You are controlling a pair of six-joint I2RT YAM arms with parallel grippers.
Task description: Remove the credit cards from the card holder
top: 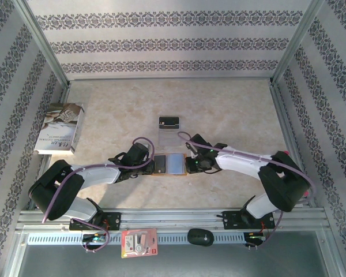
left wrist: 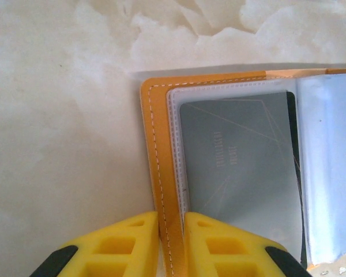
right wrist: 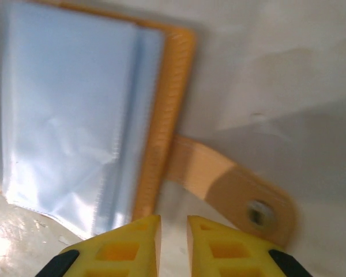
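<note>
The orange-tan card holder (top: 174,164) lies open on the table between my two grippers. My left gripper (left wrist: 172,214) is slightly open at the stitched orange edge (left wrist: 155,144) of its left half. A grey credit card (left wrist: 236,161) sits in the clear pocket there. My right gripper (right wrist: 173,218) is at the holder's right edge (right wrist: 170,86), beside the snap tab (right wrist: 242,196). Its fingers stand close together, with a narrow gap showing a pale surface. The orange edge runs behind the left fingertip. From above, the left gripper (top: 150,163) and right gripper (top: 191,164) flank the holder.
A black card (top: 169,122) rests on a clear plastic stand behind the holder. A book (top: 60,128) lies at the far left. A red-and-white packet (top: 139,242) and a black object (top: 200,236) sit on the front rail. Patterned walls enclose the table.
</note>
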